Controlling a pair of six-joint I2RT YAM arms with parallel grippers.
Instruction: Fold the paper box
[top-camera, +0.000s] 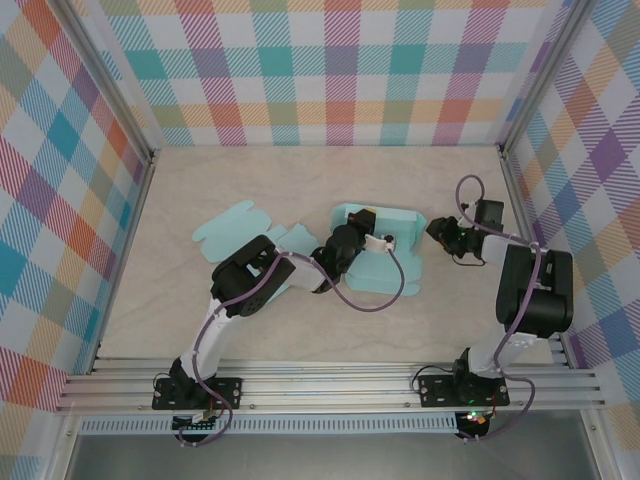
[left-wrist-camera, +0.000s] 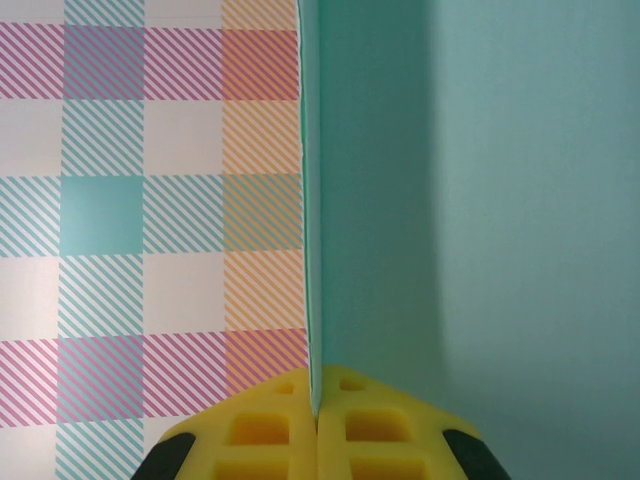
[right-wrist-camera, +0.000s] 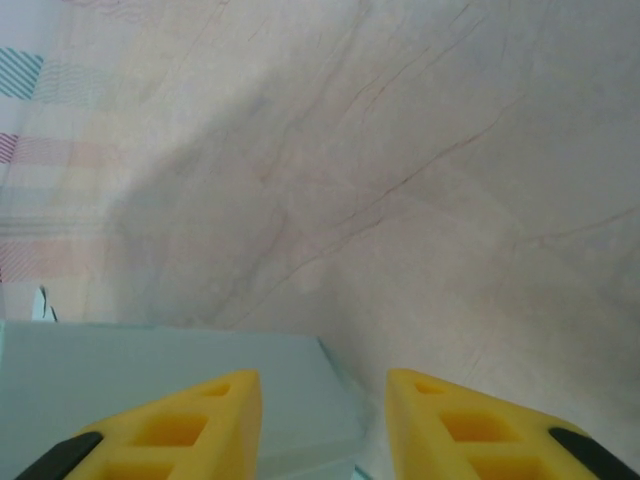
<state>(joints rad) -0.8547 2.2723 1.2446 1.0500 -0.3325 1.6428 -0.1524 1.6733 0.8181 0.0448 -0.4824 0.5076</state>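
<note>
On the desk (top-camera: 300, 180), near its middle: a teal paper box (top-camera: 385, 272), partly folded, one wall standing along its far side and a flat panel spread toward the arm bases.

At the middle of the box, reaching in from its left: the left claw (top-camera: 378, 240), closed on one of the panels. From the left wrist, yellow fingers (left-wrist-camera: 260, 430) pressed together at the left claw (left-wrist-camera: 316, 405), pinching the thin edge of an upright teal panel of the paper box (left-wrist-camera: 480, 200). Left of that panel, a checked wall (left-wrist-camera: 150, 200).

Just beside the right edge of the box, apart from it in the overhead view: the right claw (top-camera: 440, 232). From the right wrist, two yellow fingers (right-wrist-camera: 190, 425) standing apart at the right claw (right-wrist-camera: 325, 420), open and gripping nothing. Under and beyond the left-hand finger, a pale corner of the paper box (right-wrist-camera: 150, 360); past that corner, bare marbled desk (right-wrist-camera: 420, 160).

Well to the left of the box, partly under the left arm: another flat teal sheet (top-camera: 232, 228), lying on the desk.
</note>
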